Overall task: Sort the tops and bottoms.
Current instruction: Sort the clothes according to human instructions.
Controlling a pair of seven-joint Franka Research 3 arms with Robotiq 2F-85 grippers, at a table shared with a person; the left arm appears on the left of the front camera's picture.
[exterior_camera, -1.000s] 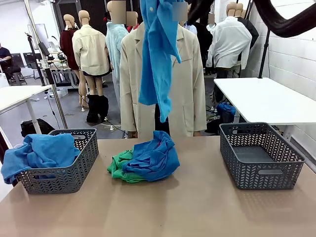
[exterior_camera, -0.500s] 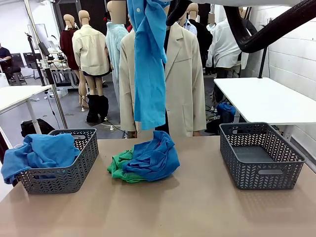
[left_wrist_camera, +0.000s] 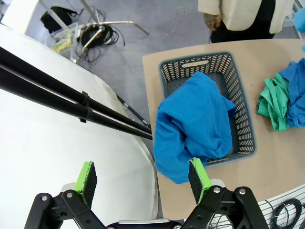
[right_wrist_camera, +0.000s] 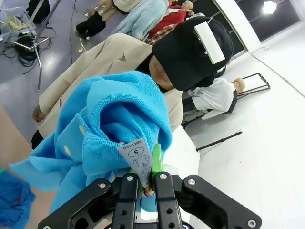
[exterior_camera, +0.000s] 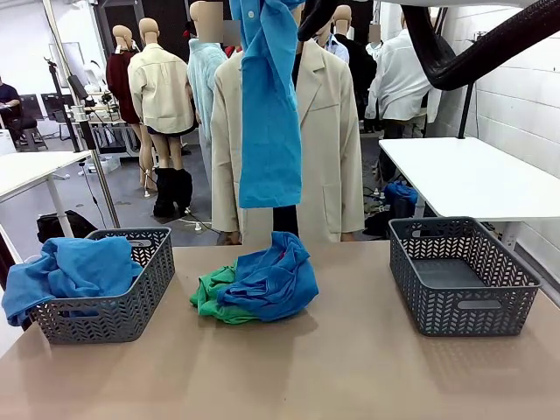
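A sky blue top point(exterior_camera: 267, 105) with a collar and buttons hangs high over the middle of the table; its upper end leaves the picture's top edge. In the right wrist view my right gripper point(right_wrist_camera: 147, 179) is shut on this top point(right_wrist_camera: 119, 109) near its white size label. On the table below lies a pile: a royal blue top point(exterior_camera: 273, 278) over green bottoms point(exterior_camera: 208, 299). Another blue top point(exterior_camera: 70, 269) spills over the left basket point(exterior_camera: 140, 302). My left gripper point(left_wrist_camera: 142, 175) is open, high above that basket point(left_wrist_camera: 245, 129) and its top point(left_wrist_camera: 190, 124).
An empty grey basket point(exterior_camera: 459, 276) stands at the table's right. A person in a beige jacket point(exterior_camera: 337, 149) stands at the far edge behind the hanging top. A black cable hose point(exterior_camera: 472, 52) arcs across the upper right. A white table point(exterior_camera: 472, 175) stands behind on the right.
The hanging sky blue top has shifted a little to the left and turned, and its lower end now sits slightly higher. The pile and both baskets have not moved.
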